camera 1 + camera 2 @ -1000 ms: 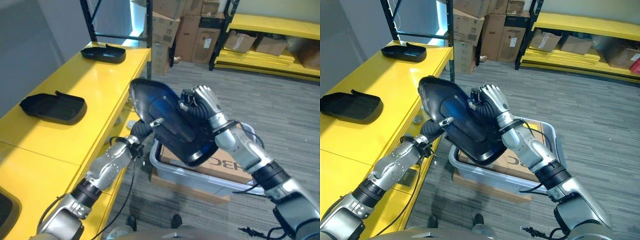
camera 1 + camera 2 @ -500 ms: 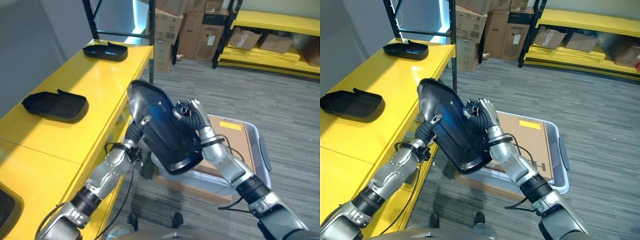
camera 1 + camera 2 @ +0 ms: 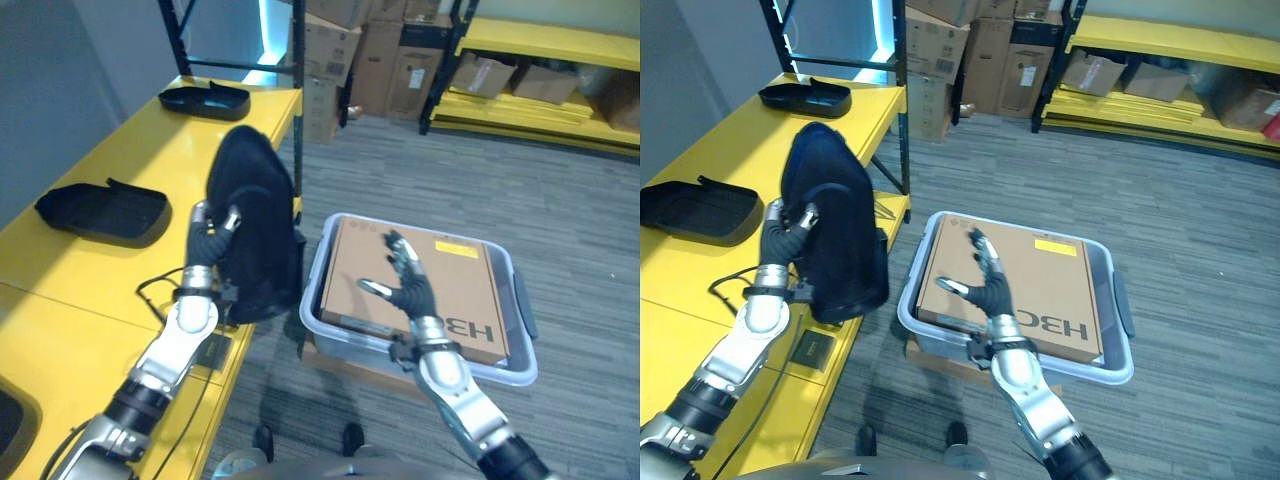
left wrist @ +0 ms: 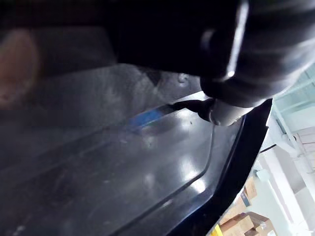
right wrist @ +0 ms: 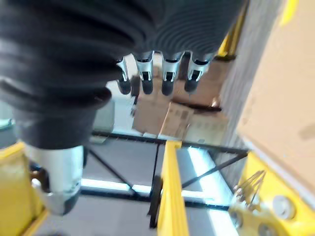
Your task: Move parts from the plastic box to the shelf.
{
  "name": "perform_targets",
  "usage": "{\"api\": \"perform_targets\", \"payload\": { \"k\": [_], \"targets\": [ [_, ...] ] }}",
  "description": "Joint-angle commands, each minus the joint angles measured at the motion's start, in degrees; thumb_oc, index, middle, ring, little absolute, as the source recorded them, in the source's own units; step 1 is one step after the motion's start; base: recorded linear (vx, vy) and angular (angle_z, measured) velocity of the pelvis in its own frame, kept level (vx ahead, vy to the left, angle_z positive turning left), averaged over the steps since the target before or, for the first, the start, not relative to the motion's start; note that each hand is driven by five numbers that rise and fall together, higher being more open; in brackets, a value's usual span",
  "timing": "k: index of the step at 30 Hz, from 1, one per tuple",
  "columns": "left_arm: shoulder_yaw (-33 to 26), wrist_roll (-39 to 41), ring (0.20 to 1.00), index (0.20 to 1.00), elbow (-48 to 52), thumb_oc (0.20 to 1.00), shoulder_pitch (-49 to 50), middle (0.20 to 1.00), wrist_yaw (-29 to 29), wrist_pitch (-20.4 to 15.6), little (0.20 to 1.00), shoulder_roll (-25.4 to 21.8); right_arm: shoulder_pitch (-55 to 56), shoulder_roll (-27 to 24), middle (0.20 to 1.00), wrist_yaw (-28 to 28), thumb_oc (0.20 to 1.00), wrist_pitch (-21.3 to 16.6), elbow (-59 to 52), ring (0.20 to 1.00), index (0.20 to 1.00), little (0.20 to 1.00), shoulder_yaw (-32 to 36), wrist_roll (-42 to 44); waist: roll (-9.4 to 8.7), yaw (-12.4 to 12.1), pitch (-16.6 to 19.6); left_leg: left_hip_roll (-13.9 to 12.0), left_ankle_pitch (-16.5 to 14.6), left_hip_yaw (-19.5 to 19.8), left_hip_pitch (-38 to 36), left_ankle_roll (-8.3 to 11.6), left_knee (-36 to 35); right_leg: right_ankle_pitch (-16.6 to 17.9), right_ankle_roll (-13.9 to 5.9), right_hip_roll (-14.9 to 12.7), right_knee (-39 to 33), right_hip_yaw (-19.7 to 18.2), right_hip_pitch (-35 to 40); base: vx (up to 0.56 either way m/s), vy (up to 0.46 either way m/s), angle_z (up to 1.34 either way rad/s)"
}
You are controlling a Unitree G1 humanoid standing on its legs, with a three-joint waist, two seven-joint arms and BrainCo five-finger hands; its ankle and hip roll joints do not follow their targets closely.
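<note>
My left hand [image 3: 207, 238] is shut on a large black moulded part [image 3: 258, 235] and holds it upright at the front edge of the yellow shelf [image 3: 130, 165]. The part's glossy inner face [image 4: 123, 162] shows in the left wrist view, close to the hand. My right hand [image 3: 408, 290] is open with spread fingers [image 5: 162, 73] and holds nothing. It hovers over the brown cardboard carton [image 3: 445, 275] that lies in the grey plastic box [image 3: 517, 345] on the floor.
Three more black parts lie on the shelf, one at the near left corner, one at the left and one at the far end [image 3: 205, 98]. A black rack post [image 3: 297, 110] rises behind the held part. Cardboard boxes [image 3: 400, 60] and another yellow rack [image 3: 540, 85] stand at the back.
My right hand has let go of the black part and come down over the box. My left hand has carried the part left to the shelf edge, now upright.
</note>
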State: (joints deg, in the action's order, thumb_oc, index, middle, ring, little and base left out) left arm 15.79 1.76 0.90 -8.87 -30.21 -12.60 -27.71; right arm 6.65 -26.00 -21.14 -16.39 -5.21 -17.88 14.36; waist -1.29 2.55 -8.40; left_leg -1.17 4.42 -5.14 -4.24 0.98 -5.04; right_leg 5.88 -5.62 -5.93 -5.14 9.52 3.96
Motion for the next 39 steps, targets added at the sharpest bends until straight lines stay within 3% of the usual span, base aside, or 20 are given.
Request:
{"api": "perform_targets", "payload": {
  "k": [1,7,9,11,12,13,16,19,20,21,23,29,30,31,33,34,39],
  "targets": [
    [-2.04,-4.22,0.200,0.200,3.43,0.200,-3.71,0.200,-4.04,-7.83,0.200,-2.38,-2.00,-1.29,1.000,4.84,1.000,-3.35,-0.29,1.000,1.000,1.000,1.19,1.85,-0.56,1.01,0.03,0.29,-7.25,-1.90,-3.49,-1.42,0.04,-4.74,-1.11,0.33,0.14,0.02,3.00,0.02,0.064,-0.14],
    [-6.51,0.02,0.200,0.200,6.23,0.200,-0.74,0.200,-2.92,-14.44,0.200,-4.83,5.68,-2.10,1.000,16.11,1.000,1.69,11.66,1.000,1.000,1.000,3.41,2.43,-1.22,2.14,-0.02,0.52,-7.65,-2.36,-3.61,-1.55,0.04,-4.97,-1.50,0.14,0.41,-0.66,2.71,0.01,0.058,-0.12],
    [-8.10,1.15,0.200,0.200,9.24,0.200,-0.16,0.200,-0.98,-16.53,0.200,-5.26,8.84,-0.60,1.000,20.90,1.000,3.49,21.04,1.000,1.000,1.000,2.52,2.49,-1.54,1.99,-0.17,0.73,-7.85,-2.10,-3.57,-1.69,0.04,-5.04,-1.63,-0.09,0.70,-0.60,2.69,0.01,0.077,-0.02],
    [-8.65,2.86,0.200,0.200,10.88,0.200,-0.30,0.200,1.06,-16.97,0.200,-5.30,9.55,0.68,1.000,22.43,1.000,2.29,26.75,1.000,1.000,1.000,2.03,1.00,-1.75,1.57,-0.31,0.91,-7.95,-1.89,-3.58,-1.74,0.04,-5.01,-1.73,-0.26,0.79,-0.10,2.77,0.00,0.028,0.00],
    [-8.74,3.13,0.200,0.200,11.31,0.200,-0.34,0.200,1.43,-17.04,0.200,-5.22,9.58,0.96,1.000,22.50,1.000,2.06,28.01,1.000,1.000,1.000,1.82,0.62,-1.81,1.45,-0.35,0.94,-7.95,-1.83,-3.57,-1.74,0.04,-5.00,-1.76,-0.31,0.82,0.08,2.79,0.00,0.000,0.00],
    [-8.85,2.88,0.200,0.200,14.12,0.200,-0.64,0.200,3.92,-16.11,0.200,-4.57,8.92,3.27,1.000,24.56,1.000,6.18,35.43,1.000,1.000,1.000,0.82,0.81,-2.00,0.24,-0.56,1.25,-8.18,-1.19,-3.62,-1.82,0.04,-5.23,-1.95,-0.67,1.31,1.36,3.06,0.00,0.000,0.00],
    [-8.31,5.03,0.200,0.200,15.95,0.200,-1.61,0.200,7.64,-15.14,0.200,-3.31,6.56,5.90,1.000,23.79,1.000,7.68,44.57,1.000,1.000,1.000,0.04,-1.39,-1.84,-1.18,-0.74,1.73,-8.23,0.74,-3.56,-2.17,0.04,-5.91,-1.88,-0.69,2.59,1.35,3.24,0.01,-0.010,0.02],
    [-6.73,7.60,0.200,0.200,16.75,0.200,-3.23,0.200,12.88,-14.84,0.200,-2.02,3.45,8.29,1.000,23.45,1.000,13.65,53.14,1.000,1.000,1.000,-0.05,2.06,-1.29,-1.88,-1.04,2.22,-8.11,4.40,-3.41,-2.70,0.04,-7.01,-1.09,0.27,4.33,-1.34,3.15,0.06,-0.077,0.24],
    [-5.09,10.56,0.200,0.200,16.85,0.200,-4.65,0.200,16.21,-14.75,0.200,-1.10,2.40,9.58,1.000,22.42,1.000,16.24,58.49,1.000,1.000,1.000,0.69,5.26,-1.01,-1.57,-1.22,2.64,-8.03,7.84,-3.40,-2.98,0.04,-7.60,0.00,1.60,4.72,-4.12,3.25,0.06,-0.111,0.50],
    [-4.93,11.16,0.200,0.200,16.90,0.200,-4.81,0.200,16.60,-14.67,0.200,-0.95,2.22,9.73,1.000,22.31,1.000,16.89,58.95,1.000,1.000,1.000,0.76,5.46,-0.98,-1.52,-1.27,2.68,-8.03,8.25,-3.42,-2.99,0.04,-7.70,0.15,1.77,4.73,-4.34,3.33,0.04,-0.142,0.94],
    [-4.77,12.95,0.200,0.200,17.25,0.200,-5.39,0.200,18.86,-14.22,0.200,-0.06,0.48,10.97,1.000,24.08,1.000,20.18,64.77,1.000,1.000,1.000,1.81,6.17,-0.78,-2.24,-1.35,2.54,-7.75,9.11,-3.35,-2.42,0.04,-8.01,0.82,2.32,4.29,-3.38,3.98,-0.03,-0.166,1.31],
    [-6.26,16.28,0.200,0.200,19.53,0.200,-4.01,0.200,20.91,-10.54,0.200,1.31,-4.78,10.92,1.000,27.00,1.000,23.51,74.48,1.000,1.000,1.000,1.25,-0.43,0.21,-6.39,-2.75,0.89,-4.61,12.48,-1.79,0.80,0.51,-9.82,3.24,4.15,4.80,0.67,5.33,-0.08,-0.175,0.69],
    [-7.50,17.25,0.200,0.200,20.41,0.200,-2.41,0.200,22.25,-9.66,0.200,1.43,-7.02,9.92,1.000,27.40,1.000,24.16,76.07,1.000,1.000,1.000,2.07,0.87,0.40,-8.61,-3.89,0.75,-3.51,11.98,0.60,2.33,3.12,-9.75,3.54,4.04,4.81,2.79,6.21,-0.10,-0.130,0.56],
    [-7.74,17.24,0.200,0.200,20.52,0.200,-2.20,0.200,22.40,-9.51,0.200,1.43,-7.28,9.80,1.000,27.47,1.000,24.31,76.14,1.000,1.000,1.000,2.20,0.81,0.40,-8.79,-4.05,0.76,-3.52,11.73,1.08,2.50,3.74,-9.69,3.53,3.97,4.75,3.12,6.34,-0.14,-0.122,0.59],
    [-9.19,19.11,0.200,0.200,20.73,0.200,-1.56,0.200,26.17,-9.17,0.200,1.70,-8.29,9.14,1.000,27.78,1.000,25.21,76.63,1.000,1.000,1.000,3.16,-0.71,0.17,-9.47,-4.51,0.83,-4.16,6.69,3.63,3.10,7.78,-8.96,3.11,3.16,4.08,6.81,7.08,-0.11,-0.054,0.78],
    [-9.28,19.11,0.200,0.200,20.77,0.200,-1.52,0.200,26.41,-9.19,0.200,1.72,-8.33,9.12,1.000,27.74,1.000,25.19,76.66,1.000,1.000,1.000,3.17,-0.74,0.15,-9.41,-4.48,0.85,-4.29,6.56,3.84,3.09,8.10,-8.92,3.08,3.13,4.00,7.02,7.09,-0.08,-0.025,1.03],
    [-10.46,20.65,0.200,0.200,21.01,0.200,-1.81,0.200,33.05,-9.57,0.200,1.45,-10.72,8.65,1.000,28.81,1.000,26.90,77.27,1.000,1.000,1.000,2.66,-3.31,-0.84,-8.60,-3.94,1.68,-10.17,-3.94,3.10,0.30,14.44,-8.11,2.74,1.09,4.19,11.69,6.71,-0.07,0.045,0.88]
  ]
}}
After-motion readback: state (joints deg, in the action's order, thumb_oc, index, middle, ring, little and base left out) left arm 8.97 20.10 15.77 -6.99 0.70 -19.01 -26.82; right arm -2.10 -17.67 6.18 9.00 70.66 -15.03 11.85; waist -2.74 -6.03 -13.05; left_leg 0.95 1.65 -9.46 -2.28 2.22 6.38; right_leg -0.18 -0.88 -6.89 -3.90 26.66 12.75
